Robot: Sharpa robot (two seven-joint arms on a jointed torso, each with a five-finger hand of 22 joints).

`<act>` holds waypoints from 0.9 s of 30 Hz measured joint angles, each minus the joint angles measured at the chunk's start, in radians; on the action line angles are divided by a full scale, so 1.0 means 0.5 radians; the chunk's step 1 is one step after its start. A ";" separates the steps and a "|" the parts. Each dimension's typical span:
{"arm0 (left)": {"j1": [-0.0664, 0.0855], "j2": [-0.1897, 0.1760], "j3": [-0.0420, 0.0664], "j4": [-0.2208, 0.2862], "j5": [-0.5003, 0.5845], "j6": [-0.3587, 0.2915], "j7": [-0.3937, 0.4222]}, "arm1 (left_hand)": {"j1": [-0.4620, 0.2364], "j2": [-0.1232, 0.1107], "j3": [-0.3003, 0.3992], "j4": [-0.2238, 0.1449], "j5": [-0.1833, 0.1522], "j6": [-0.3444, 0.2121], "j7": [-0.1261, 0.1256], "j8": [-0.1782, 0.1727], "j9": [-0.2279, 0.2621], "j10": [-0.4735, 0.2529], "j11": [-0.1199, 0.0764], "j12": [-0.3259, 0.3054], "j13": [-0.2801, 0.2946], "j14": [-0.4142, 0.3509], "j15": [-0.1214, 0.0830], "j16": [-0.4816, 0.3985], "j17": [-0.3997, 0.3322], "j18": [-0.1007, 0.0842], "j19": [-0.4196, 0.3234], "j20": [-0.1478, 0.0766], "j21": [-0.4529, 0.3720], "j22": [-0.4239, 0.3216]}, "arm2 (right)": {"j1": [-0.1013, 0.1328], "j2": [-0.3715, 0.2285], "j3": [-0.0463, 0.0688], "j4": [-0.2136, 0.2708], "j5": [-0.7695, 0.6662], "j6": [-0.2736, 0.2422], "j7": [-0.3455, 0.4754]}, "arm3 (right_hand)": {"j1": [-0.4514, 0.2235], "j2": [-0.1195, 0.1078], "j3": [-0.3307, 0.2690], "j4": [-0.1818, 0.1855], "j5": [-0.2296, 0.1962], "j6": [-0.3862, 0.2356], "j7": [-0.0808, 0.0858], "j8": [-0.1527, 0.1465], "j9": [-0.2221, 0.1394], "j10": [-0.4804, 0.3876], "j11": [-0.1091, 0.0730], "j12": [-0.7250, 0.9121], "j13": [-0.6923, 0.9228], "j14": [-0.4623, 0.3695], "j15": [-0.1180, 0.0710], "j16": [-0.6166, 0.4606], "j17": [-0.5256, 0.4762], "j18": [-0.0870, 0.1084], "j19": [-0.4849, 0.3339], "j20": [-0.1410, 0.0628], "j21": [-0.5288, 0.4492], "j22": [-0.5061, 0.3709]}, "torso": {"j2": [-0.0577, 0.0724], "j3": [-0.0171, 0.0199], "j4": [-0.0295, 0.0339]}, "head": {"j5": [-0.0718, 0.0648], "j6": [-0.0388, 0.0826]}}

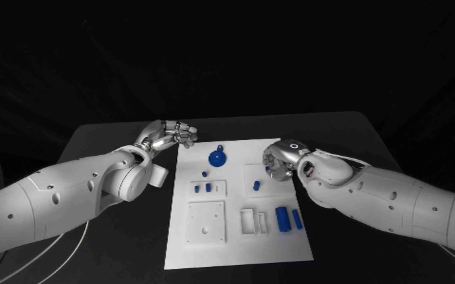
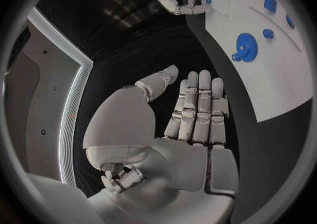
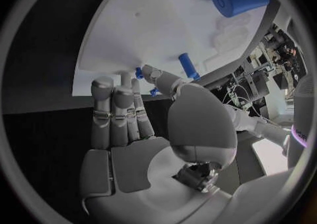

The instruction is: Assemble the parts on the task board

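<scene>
Board (image 1: pixel 237 244) — blue gear (image 1: pixel 218 159) near its far edge. Left hand (image 1: pixel 169 134) beside the far-left corner, right hand (image 1: pixel 281 160) over the right edge — both empty, fingers partly curled.

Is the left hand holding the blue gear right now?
No. The gear lies on the board, while the left hand hovers empty beside it.
</scene>
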 measured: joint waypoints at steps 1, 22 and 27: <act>0.000 0.000 0.000 0.000 0.001 0.001 0.000 | 0.000 0.000 0.000 0.000 0.000 0.000 0.000 0.000 0.000 0.000 0.000 0.000 -0.001 0.000 0.000 -0.001 0.002 0.000 0.000 0.000 0.000 0.000 | -0.001 0.004 0.000 -0.003 -0.002 -0.002 -0.002 | 0.004 0.004 0.011 0.000 -0.013 0.003 -0.003 0.000 0.000 0.006 -0.006 0.004 0.004 0.001 0.000 0.000 0.000 0.000 0.000 0.000 0.000 0.002 | 0.000 0.0000 0.000 | -0.002 -0.001; 0.000 0.002 0.000 -0.006 0.062 0.034 -0.003 | 0.000 0.000 -0.006 -0.006 0.000 -0.007 0.007 0.000 0.000 -0.007 0.007 -0.015 -0.006 0.040 -0.011 -0.016 0.029 0.029 0.015 0.000 0.000 0.010 | -0.004 0.049 -0.022 -0.014 -0.141 -0.013 -0.074 | 0.059 0.059 0.170 -0.089 -0.082 0.163 -0.069 0.062 0.020 0.046 -0.017 0.052 0.121 0.007 -0.044 0.000 0.000 -0.001 -0.007 -0.007 0.001 0.034 | -0.001 -0.0012 0.000 | -0.009 -0.017; 0.000 0.002 0.000 -0.007 0.070 0.039 -0.004 | 0.000 0.000 -0.006 -0.006 0.000 -0.007 0.008 0.000 -0.001 -0.007 0.007 -0.015 -0.008 0.040 -0.011 -0.023 0.032 0.029 0.022 0.007 0.000 0.012 | -0.005 0.055 -0.028 -0.009 -0.199 -0.011 -0.102 | 0.059 0.059 0.179 -0.109 -0.082 0.182 -0.074 0.062 0.019 0.049 -0.020 0.058 0.137 0.007 -0.044 0.000 0.000 -0.001 -0.008 -0.007 0.001 0.034 | -0.001 -0.0012 0.000 | -0.009 -0.021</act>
